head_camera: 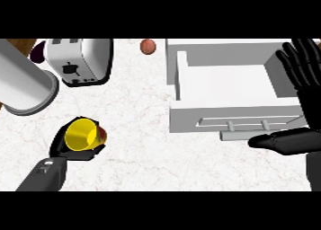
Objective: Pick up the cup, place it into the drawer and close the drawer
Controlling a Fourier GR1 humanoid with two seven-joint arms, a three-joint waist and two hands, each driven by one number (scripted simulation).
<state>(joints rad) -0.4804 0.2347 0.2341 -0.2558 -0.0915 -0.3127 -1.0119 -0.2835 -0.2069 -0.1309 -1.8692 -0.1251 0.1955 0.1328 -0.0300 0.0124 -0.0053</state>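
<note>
Head view. We find the left hand [75, 155] at the lower left, above the white marbled counter [139, 103]. Its black fingers are curled round the cup [80, 134], so this hand is grasping. The cup lies tilted in the grip, with its yellow inside turned toward us and a strip of red outer wall showing at its right edge. We locate the cup well to the left of the drawer [189, 120] and outside it.

The drawer is white and stands pulled out at the upper right, with its compartment exposed. Its handle [246, 126] runs along the front panel.

The right hand [314, 108] shows at the right edge. Its fingers are straight, point up the view and overlap the drawer's right side. Its thumb extends left, just below the handle. This hand is released and holds nothing. We cannot tell whether it touches the drawer.

Other items along the far side:
- a toaster [80, 60]
- a large grey cylinder [20, 83] to its left
- a small brown rounded object [147, 46] near the drawer's far corner
</note>
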